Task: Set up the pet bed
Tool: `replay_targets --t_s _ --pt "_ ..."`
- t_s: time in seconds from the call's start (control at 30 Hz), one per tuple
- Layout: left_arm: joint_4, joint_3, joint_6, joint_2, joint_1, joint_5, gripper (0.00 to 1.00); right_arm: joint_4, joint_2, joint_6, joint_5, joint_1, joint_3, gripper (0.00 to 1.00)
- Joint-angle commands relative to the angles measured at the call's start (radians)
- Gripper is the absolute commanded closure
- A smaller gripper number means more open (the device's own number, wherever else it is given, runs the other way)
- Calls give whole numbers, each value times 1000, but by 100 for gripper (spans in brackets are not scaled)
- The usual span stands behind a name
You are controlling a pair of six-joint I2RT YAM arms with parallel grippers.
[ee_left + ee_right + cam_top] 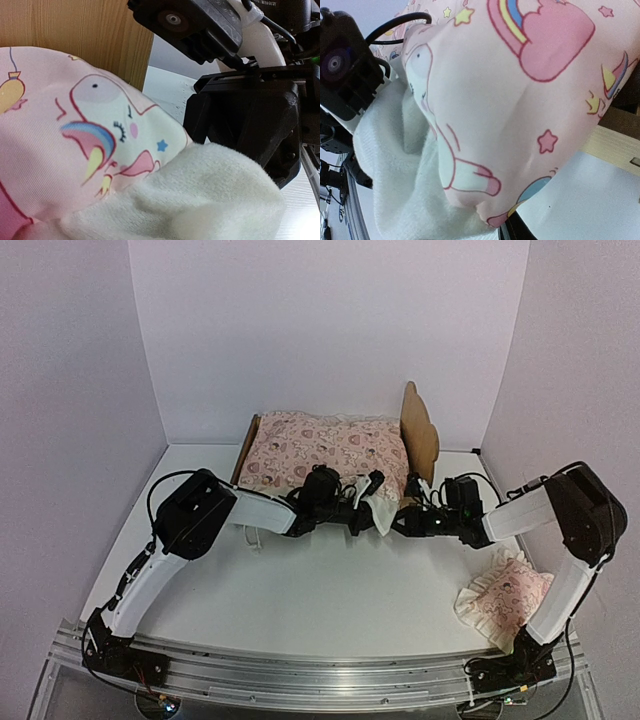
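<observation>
The pet bed (pixel 421 430) stands at the back of the table, its plywood headboard on the right. A pink printed cover (pixel 320 450) with a cream ruffle lies puffed over it and hides the base. My left gripper (pixel 372 490) is shut on the cover's cream ruffle (pixel 210 200) at the near right corner, and cloth hides its jaws. My right gripper (pixel 405 518) meets the same corner from the right. The cover (pixel 520 90) bunches down into its jaws, with one dark finger (pixel 520 232) showing below. Bed wood (pixel 75 30) is close behind the cloth.
A small pink ruffled pillow (pixel 505 605) lies on the white table beside the right arm's base. Both arms cross the middle of the table and almost touch. The right gripper's black body (pixel 250 120) fills the upper right of the left wrist view. White walls enclose the table.
</observation>
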Motion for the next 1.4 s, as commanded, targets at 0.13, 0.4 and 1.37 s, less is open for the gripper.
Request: replay_targets --t_s 0.13,0.4,1.37 --pt "-15 43 -3 -4 47 -48 100 46 -11 -43 -1 10 58 69" --pt "2 47 -33 -6 47 6 100 -12 28 -72 86 9 95 76" --pt "-360 -62 -81 -173 31 -194 77 -98 -5 34 174 9 109 100"
